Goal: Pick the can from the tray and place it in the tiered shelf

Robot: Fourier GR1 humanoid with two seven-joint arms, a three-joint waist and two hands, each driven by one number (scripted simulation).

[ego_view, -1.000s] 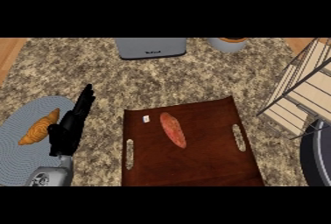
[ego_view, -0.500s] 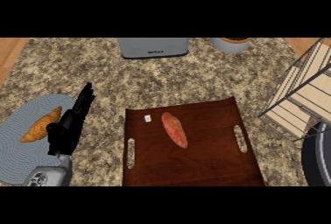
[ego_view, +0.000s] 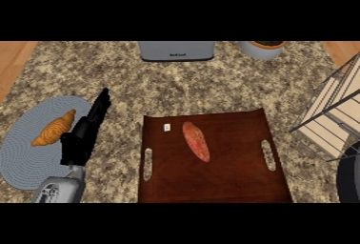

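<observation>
Mat [ego_view: 28, 157] at 9 o'clock carries croissant [ego_view: 53, 129]. Left hand [ego_view: 83, 138] beside it, fingers straight, holding nothing, resting. Right hand out of view. Tray [ego_view: 211, 183] at centre: reddish oblong item [ego_view: 196, 141] and small white can. Risk: wrong item grabbed. Shelf [ego_view: 336, 114] at 3 o'clock, cut by edge; reach could clip frame. Open counter at 12 o'clock.

Speckled stone tabletop [ego_view: 211, 90], wood strips at far left and right corners. Brown tray [ego_view: 211, 176] with slot handles lies at centre-front. Round blue-grey mat [ego_view: 21, 152] at left. Grey appliance [ego_view: 175, 50] at far edge, middle; grey pot [ego_view: 262, 49] right of it. Slatted tiered shelf [ego_view: 337, 114] stands at right edge. Dark round object [ego_view: 349, 178] at lower right, partly cut off.
</observation>
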